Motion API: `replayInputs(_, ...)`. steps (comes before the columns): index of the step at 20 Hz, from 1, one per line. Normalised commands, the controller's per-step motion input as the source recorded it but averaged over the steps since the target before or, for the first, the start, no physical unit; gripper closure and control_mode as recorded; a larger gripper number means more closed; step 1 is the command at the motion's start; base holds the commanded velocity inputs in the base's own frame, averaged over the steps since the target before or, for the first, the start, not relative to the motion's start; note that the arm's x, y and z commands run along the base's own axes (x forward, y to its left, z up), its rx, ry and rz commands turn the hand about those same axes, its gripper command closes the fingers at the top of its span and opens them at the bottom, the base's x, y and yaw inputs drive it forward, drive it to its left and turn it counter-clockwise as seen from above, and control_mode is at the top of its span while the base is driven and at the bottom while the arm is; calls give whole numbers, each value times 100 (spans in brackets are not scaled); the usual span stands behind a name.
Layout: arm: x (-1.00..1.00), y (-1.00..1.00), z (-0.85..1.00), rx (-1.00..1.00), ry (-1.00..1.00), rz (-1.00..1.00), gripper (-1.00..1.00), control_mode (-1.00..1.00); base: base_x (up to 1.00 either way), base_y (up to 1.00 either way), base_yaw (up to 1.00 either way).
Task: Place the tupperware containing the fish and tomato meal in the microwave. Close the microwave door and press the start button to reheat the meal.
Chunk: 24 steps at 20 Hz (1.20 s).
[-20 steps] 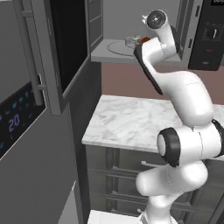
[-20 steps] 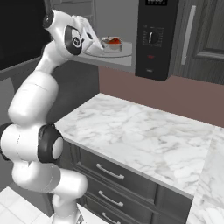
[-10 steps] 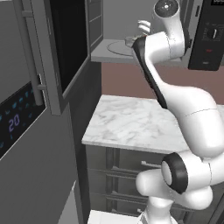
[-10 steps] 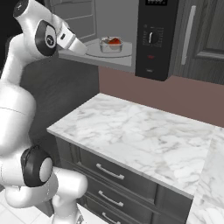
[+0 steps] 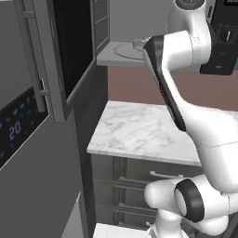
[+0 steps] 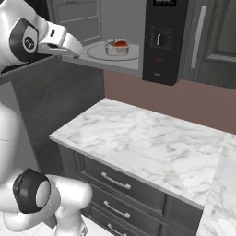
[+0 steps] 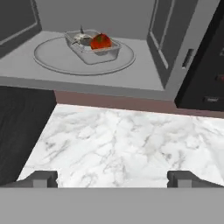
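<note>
Hand view: one tupperware (image 7: 93, 47) sits on the round glass turntable (image 7: 52, 59) inside the microwave (image 7: 131, 83) cavity. Its long axis runs diagonally in this view, from upper left toward lower right, one corner pointing at the camera. Inside it lie one red tomato piece (image 7: 100, 41) at the right and one pale fish piece (image 7: 82, 39) at the left, the two touching or nearly so. The gripper (image 7: 112, 178) has its two finger tips (image 7: 43, 178) far apart at the bottom edge, jaws spread wide, nothing between them. It hangs over the marble counter (image 7: 122, 144), outside and in front of the cavity opening, well apart from the container.

Right base view: same container (image 6: 116, 47) on the turntable, tomato visible as a red spot. This view adds the black control panel (image 6: 162, 39) with one knob, right of the cavity, and three counter drawers (image 6: 117, 182) with handles.

Left base view: microwave door (image 5: 69, 51) stands swung open to the left, dark glass window at an angle to the camera. One grey fridge (image 5: 28, 153) with blue digits stands at lower left. The arm blocks the right part of the cavity; container contents cannot be made out here.
</note>
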Motion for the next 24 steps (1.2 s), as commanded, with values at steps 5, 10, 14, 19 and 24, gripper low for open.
replayInputs(5, -50, 4, -13, -40, 14, 40, -100, -100, 0, 0, 0)
replayInputs(10, -29, 21, -27, -36, 1, 40, -100, -100, 0, 0, 0)
replayInputs(14, -16, 29, -20, -29, 0, 37, -100, -100, 0, 0, 0)
replayInputs(19, -13, 52, -1, -28, 0, 36, -100, -100, 0, 0, 0)
replayInputs(24, -18, 76, 1, -31, 0, 27, -100, -100, 0, 0, 0)
